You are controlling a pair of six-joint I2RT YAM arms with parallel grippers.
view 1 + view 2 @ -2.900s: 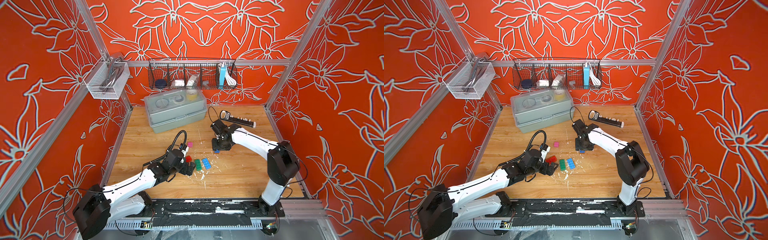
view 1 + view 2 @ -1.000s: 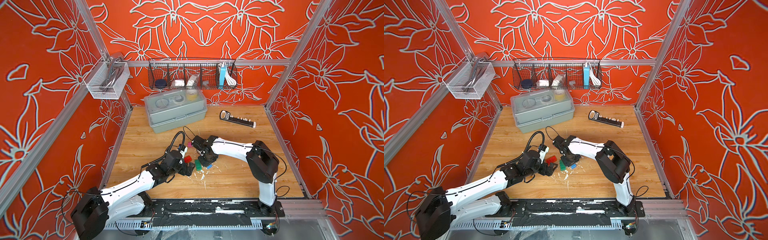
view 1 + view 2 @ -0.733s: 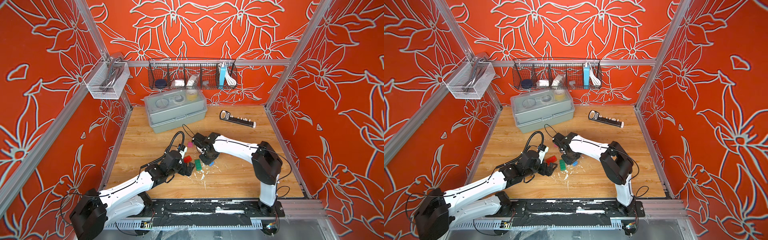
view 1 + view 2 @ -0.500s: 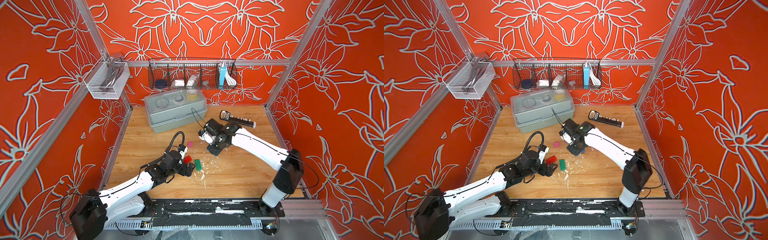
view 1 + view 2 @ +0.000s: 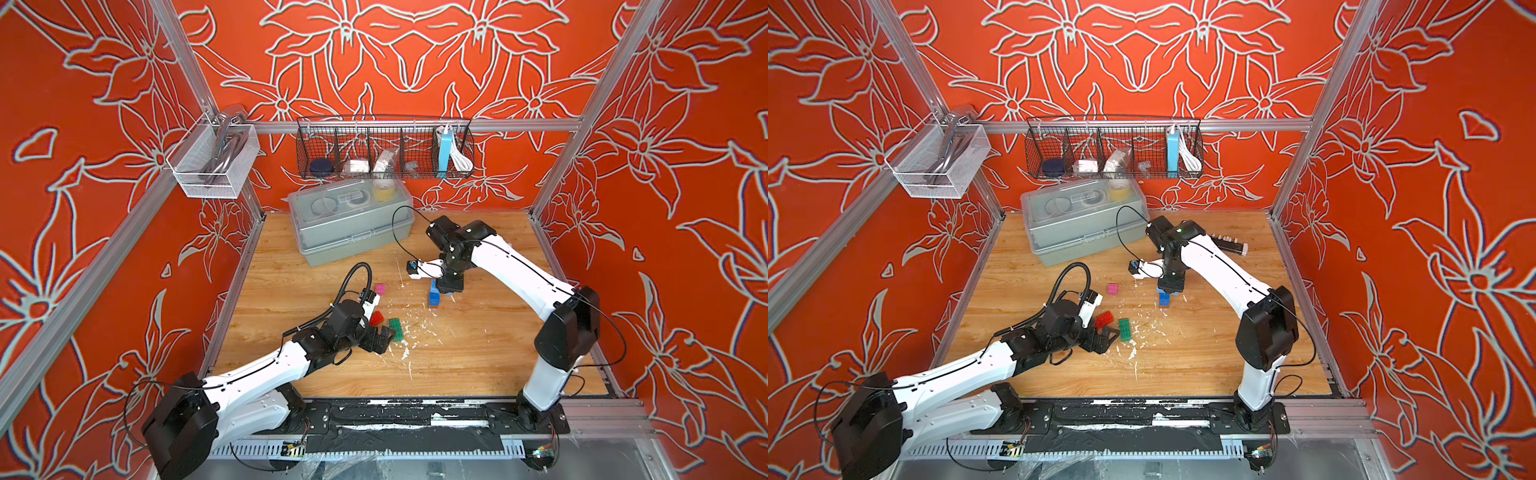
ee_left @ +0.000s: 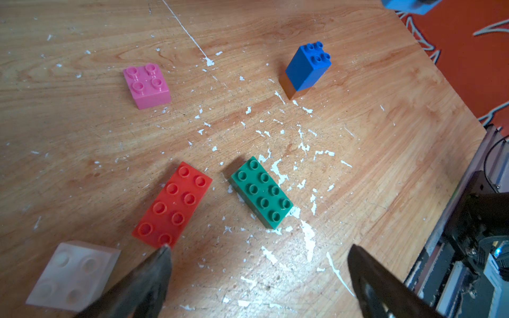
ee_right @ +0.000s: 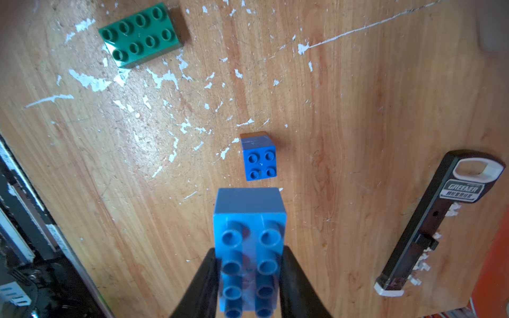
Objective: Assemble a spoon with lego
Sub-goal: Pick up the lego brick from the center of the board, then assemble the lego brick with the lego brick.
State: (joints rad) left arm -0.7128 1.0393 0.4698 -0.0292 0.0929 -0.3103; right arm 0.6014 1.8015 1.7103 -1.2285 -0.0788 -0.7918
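On board [image 5: 457,357] lego [image 5: 396,329] lies loose; of spoon only stem [image 6: 305,70] built. Nearest, left gripper [image 6: 260,249]: fingers spread wide, holding nothing, one tip at end of red oblong [image 6: 172,205]. One white square [image 6: 71,275] just beside that finger. Red oblong at gripper's 12 o'clock, one green oblong [image 6: 261,192] at 2, one pink square [image 6: 146,85] farther at 12. Stem, blue on brown, upright at green oblong's 2. Farthest, right gripper [image 7: 249,256] over stem, fingers clamped on one light-blue oblong [image 7: 249,209].
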